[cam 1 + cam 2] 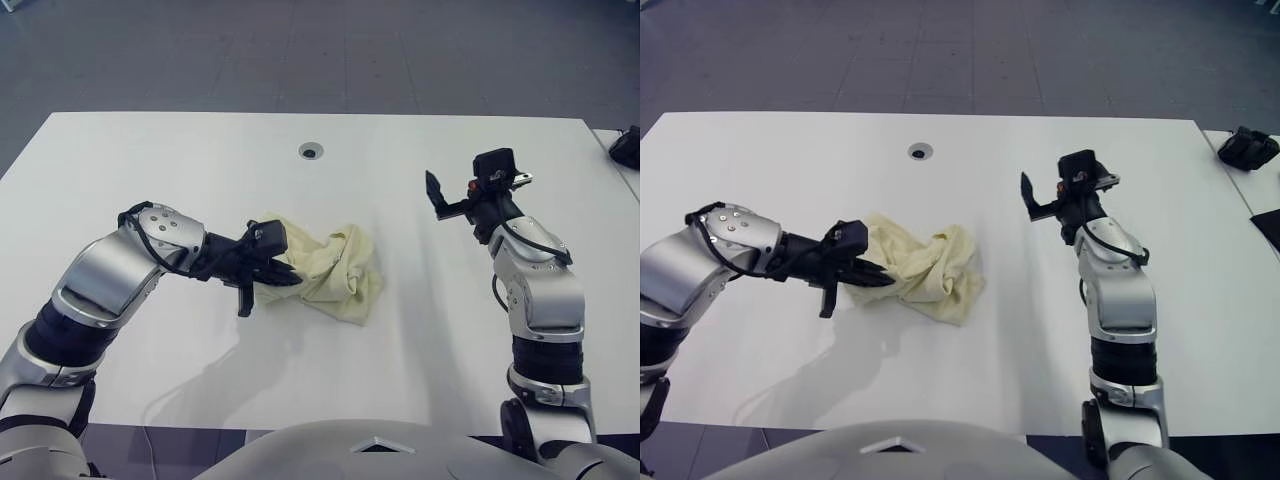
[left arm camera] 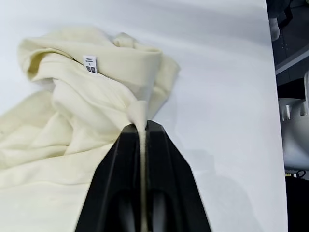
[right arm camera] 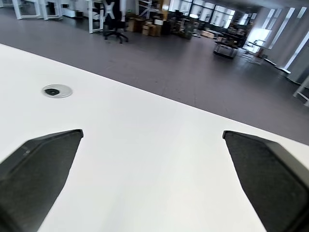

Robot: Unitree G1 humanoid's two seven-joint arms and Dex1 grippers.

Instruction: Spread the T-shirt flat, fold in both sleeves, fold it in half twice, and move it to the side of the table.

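A pale yellow T-shirt (image 1: 335, 265) lies crumpled in a heap near the middle of the white table (image 1: 200, 170). My left gripper (image 1: 288, 277) reaches in from the heap's left side, low over the table, and is shut on a fold of the cloth. In the left wrist view its black fingers (image 2: 164, 159) pinch a thin ridge of the T-shirt (image 2: 87, 111), and a small white label (image 2: 90, 63) shows on the fabric. My right gripper (image 1: 475, 185) is held above the table to the right of the heap, open and empty, its fingers (image 3: 38, 164) wide apart.
A round cable grommet (image 1: 311, 151) sits in the table behind the heap. A black object (image 1: 1245, 147) rests on a neighbouring surface past the table's right edge. Bare tabletop surrounds the shirt on all sides.
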